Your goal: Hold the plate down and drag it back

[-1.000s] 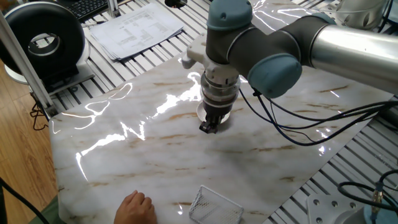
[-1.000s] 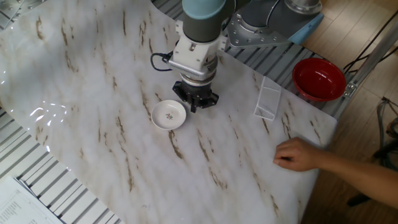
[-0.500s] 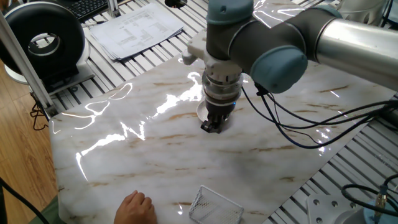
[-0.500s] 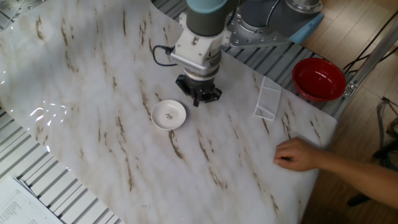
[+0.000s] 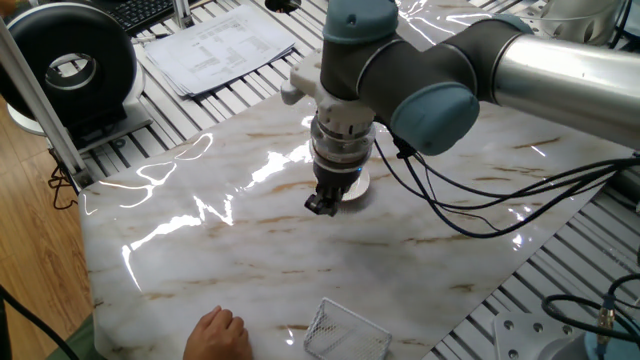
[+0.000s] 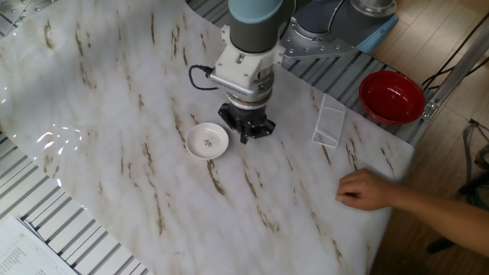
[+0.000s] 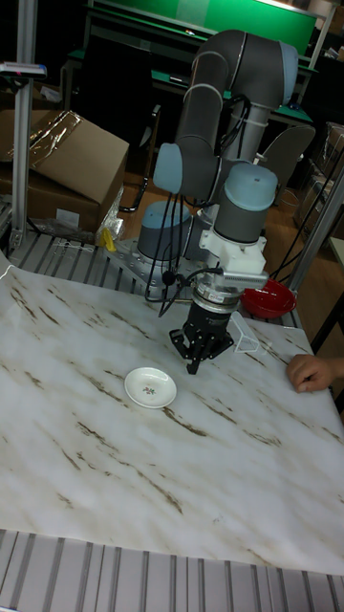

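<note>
The plate [image 6: 207, 140] is a small white saucer with a dark motif in its centre, lying flat on the marble tabletop [image 6: 114, 92]. My gripper [image 6: 246, 136] points straight down just to the plate's right, beside its rim and not over it. The fingers look pressed together with nothing between them. In the tall fixed view the gripper [image 7: 194, 366] hangs a little above the table, up and to the right of the plate [image 7: 150, 386]. In one fixed view the gripper [image 5: 322, 206] and wrist hide most of the plate [image 5: 357, 186].
A silver wire-mesh basket [image 6: 328, 123] and a red bowl [image 6: 392, 97] sit near the table's right edge. A person's hand [image 6: 365, 189] rests on the table there. Papers [image 5: 215, 45] and a black round device [image 5: 70, 65] lie beyond the marble sheet.
The gripper has shifted a short way sideways next to the plate, staying off it. The plate, the basket and the hand have not moved.
</note>
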